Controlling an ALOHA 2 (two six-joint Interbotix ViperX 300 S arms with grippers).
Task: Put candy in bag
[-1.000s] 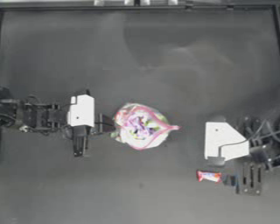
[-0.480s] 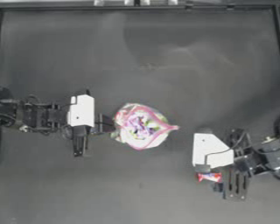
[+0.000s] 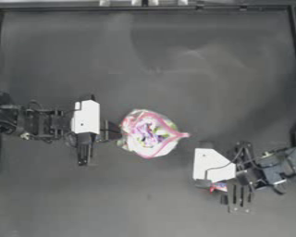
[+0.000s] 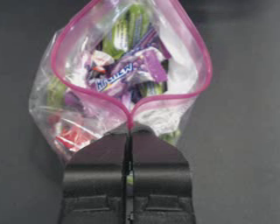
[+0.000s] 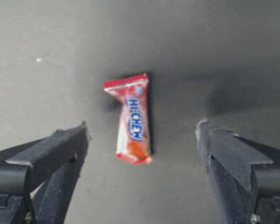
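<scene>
The right gripper hangs over a small rectangular wrapped candy with red ends and a pale middle printed in blue, its two dark jaws spread wide with the sweet lying flat on the table between them, touching neither. From above, the candy is partly hidden under this arm's white wrist block, a red end and part of the middle showing. Well apart from that claw, toward the table's middle, the left gripper has its jaws pressed together on the pink zip strip of a clear plastic bag filled with purple, green, white and yellow sweets, pinching the rim so the mouth gapes in a loop. The step in hand looks like the pickup: the right claw would do best to come straight down centred on the wrapper and close across its narrow width, so the thin packet does not slide or twist away. The dark matte table is bordered by a black raised frame.
</scene>
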